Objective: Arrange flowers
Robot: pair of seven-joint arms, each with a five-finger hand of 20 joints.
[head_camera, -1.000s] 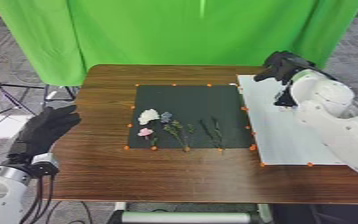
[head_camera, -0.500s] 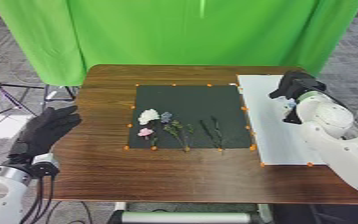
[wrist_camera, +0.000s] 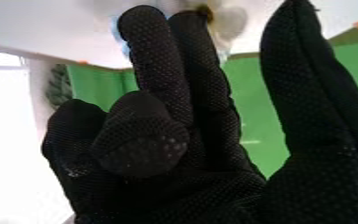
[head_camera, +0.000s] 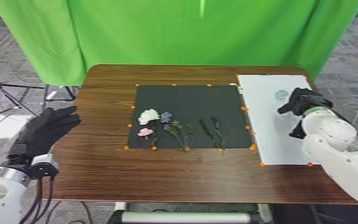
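Black fabric covers the right hand [head_camera: 305, 100], which in the head view is over a white board [head_camera: 273, 135]. Just beyond its fingers is a pale grey-blue rounded item [head_camera: 282, 94], too faint to name. Left of that hand, a black mat [head_camera: 193, 100] holds a white bloom [head_camera: 149, 116], a pink bloom [head_camera: 145, 132], a blue bloom [head_camera: 166, 116] and green stems [head_camera: 213, 132]. The left hand [head_camera: 47, 129] is open, well apart from them.

In the right wrist view, the fingers [wrist_camera: 149, 50] are parted, some bent, clamping nothing; a translucent pale shape [wrist_camera: 232, 24] is beside their tips. Reaching for the pale item on the board seems under way; next calls for grasping it.
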